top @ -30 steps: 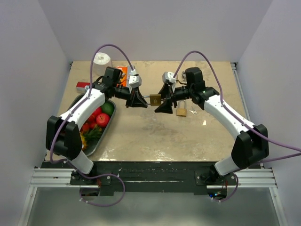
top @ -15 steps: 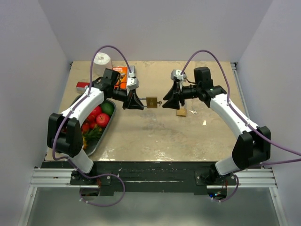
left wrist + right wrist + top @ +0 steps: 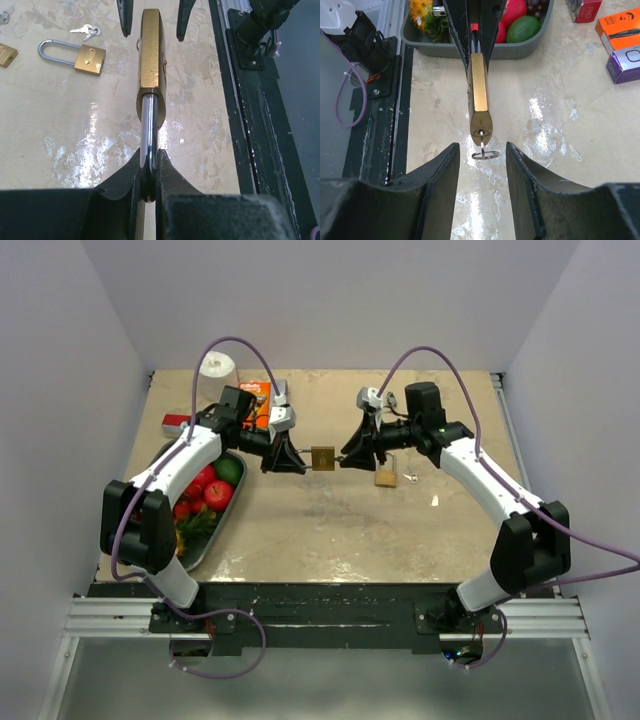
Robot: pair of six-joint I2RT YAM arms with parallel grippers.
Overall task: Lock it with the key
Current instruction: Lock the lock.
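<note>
Black plastic fingers of the left gripper (image 3: 150,167) are clenched on the chrome shackle (image 3: 149,125) of a brass padlock (image 3: 150,55). They pinch the bend of the round polished bar, so the flat-sided, block-shaped body sticks straight out from the tips. It hangs in the air over the middle of the table (image 3: 300,530), a bit toward the far edge. One brass face carries a small rivet-like dot; I can read no stamp on it.

At the body's free end a thin key (image 3: 482,138) sits in the keyhole, with a wire split ring (image 3: 485,155) hanging from it. The right gripper (image 3: 482,146) faces that end with its jaws apart, one curved black finger on each side of key and ring, touching neither.

Below, on the glossy, beige, marbled top just right of centre, lies a second padlock (image 3: 89,57). It is brass too, with a long steel loop and an oval stamp too small to read. A little bunch of keys (image 3: 86,31) lies near it.

Along the left edge a grey oblong tray (image 3: 520,50) holds red apples (image 3: 217,492), a green fruit (image 3: 522,29) and dark grapes (image 3: 537,4). Near the far-left corner are an orange box (image 3: 622,30), a purple-and-white box (image 3: 627,62), a red box (image 3: 582,7) whose white lettering is cut off, and a white roll (image 3: 216,365).
</note>
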